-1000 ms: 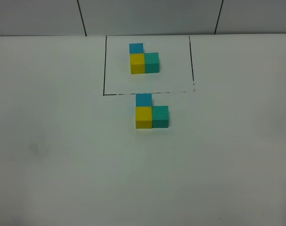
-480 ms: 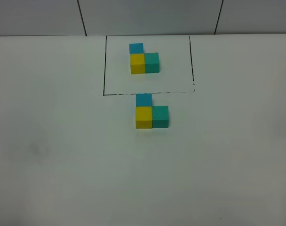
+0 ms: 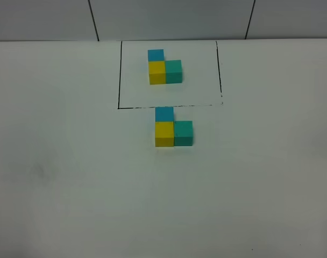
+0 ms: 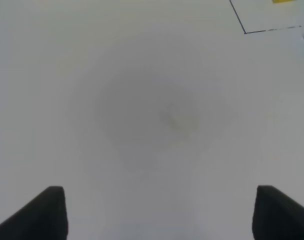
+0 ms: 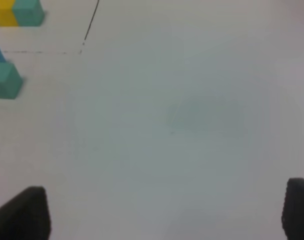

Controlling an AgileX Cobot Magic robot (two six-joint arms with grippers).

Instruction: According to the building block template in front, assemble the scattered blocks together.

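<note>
The left gripper and right gripper both hover wide apart over bare white table, holding nothing, while three scattered blocks sit joined in an L just at 6 o'clock of the framed building block template, itself three cubes.

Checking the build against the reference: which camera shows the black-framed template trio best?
Exterior high. It shows the whole black-framed L-shaped template trio of blue, yellow and teal cubes, frame included. The left wrist view catches only a frame corner and a yellow sliver; the right wrist view shows its yellow and teal cubes at the picture's edge.
</note>
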